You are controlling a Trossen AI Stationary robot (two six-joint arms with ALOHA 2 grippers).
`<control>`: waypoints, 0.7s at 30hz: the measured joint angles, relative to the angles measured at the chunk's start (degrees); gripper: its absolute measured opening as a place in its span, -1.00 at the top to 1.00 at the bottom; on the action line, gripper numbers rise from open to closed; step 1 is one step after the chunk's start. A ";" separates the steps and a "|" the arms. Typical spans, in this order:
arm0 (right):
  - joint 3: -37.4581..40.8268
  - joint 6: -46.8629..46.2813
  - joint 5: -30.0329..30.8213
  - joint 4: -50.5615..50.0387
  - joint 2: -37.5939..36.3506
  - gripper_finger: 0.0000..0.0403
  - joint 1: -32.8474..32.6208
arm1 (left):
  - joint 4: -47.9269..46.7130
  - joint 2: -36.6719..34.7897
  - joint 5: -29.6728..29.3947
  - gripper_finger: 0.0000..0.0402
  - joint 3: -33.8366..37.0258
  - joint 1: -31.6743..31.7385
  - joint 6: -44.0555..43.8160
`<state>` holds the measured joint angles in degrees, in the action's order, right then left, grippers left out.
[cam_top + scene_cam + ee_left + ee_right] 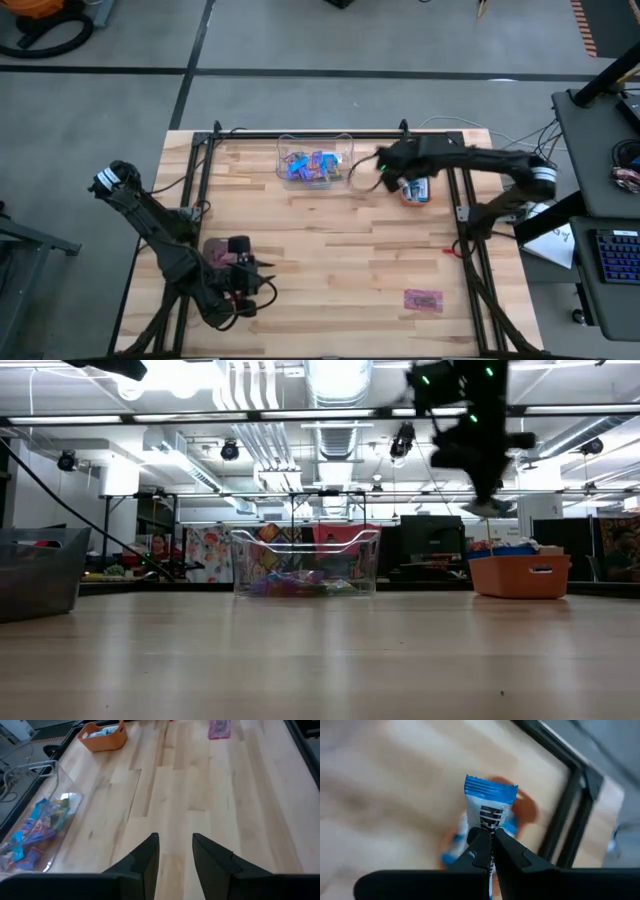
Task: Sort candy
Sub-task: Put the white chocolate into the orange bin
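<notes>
A heap of candy [313, 167] in blue, red and teal wrappers lies at twelve o'clock on the table. One blue-and-white candy [490, 807] stands upright (pinched at its lower end), at about one o'clock. A pink candy [423, 299] lies flat at five o'clock.

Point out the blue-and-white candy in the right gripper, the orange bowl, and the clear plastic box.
blue-and-white candy [490, 802]: right wrist view, wrapper's upper half.
orange bowl [520, 577]: low view, front wall.
clear plastic box [283, 150]: high view, left rim.
</notes>
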<state>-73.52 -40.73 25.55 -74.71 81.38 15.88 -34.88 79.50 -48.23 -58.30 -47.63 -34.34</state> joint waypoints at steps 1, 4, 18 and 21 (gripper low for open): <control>2.80 -0.83 0.06 1.22 -1.89 0.96 2.55 | 0.06 0.00 -0.02 0.49 0.00 0.22 0.27; 10.96 -2.53 0.95 8.35 -7.05 0.96 9.63 | 0.38 0.00 -0.01 0.49 0.00 0.77 1.66; 27.54 -3.20 -2.64 25.79 -10.03 0.73 14.28 | 1.34 0.00 0.16 0.49 0.00 4.92 9.56; 27.50 -3.23 -3.01 25.79 -9.68 0.57 14.28 | 1.45 0.00 0.16 0.49 0.00 6.10 9.85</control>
<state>-46.02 -43.95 22.54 -48.91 71.70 30.15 -33.43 79.50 -48.07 -58.30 -41.53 -24.49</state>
